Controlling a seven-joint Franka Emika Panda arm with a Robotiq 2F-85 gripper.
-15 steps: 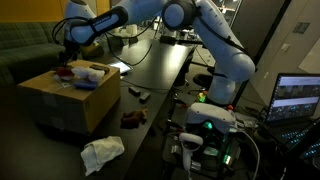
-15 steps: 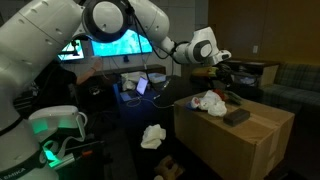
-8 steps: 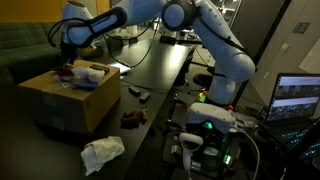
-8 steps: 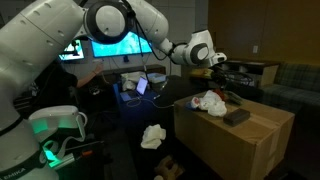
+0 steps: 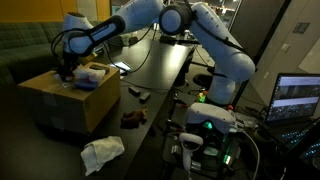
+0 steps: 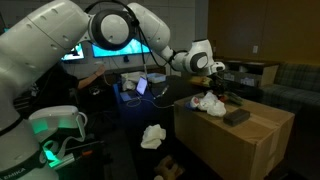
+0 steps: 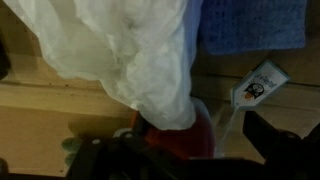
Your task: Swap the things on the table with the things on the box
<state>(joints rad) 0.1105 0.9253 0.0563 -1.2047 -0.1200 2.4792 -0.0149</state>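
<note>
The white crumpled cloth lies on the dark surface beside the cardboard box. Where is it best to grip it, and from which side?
Probably pinch a raised fold near the middle of the white cloth, coming straight down from above. It lies in a low, loose heap with no firm edge for a side grasp, nothing covers it, and the cardboard box stands close beside it.

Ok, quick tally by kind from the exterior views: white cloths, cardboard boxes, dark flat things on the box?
White crumpled cloths: 2, one on the box, one off it
Cardboard box: 1
Dark flat object on the box: 1
Total: 4
</note>
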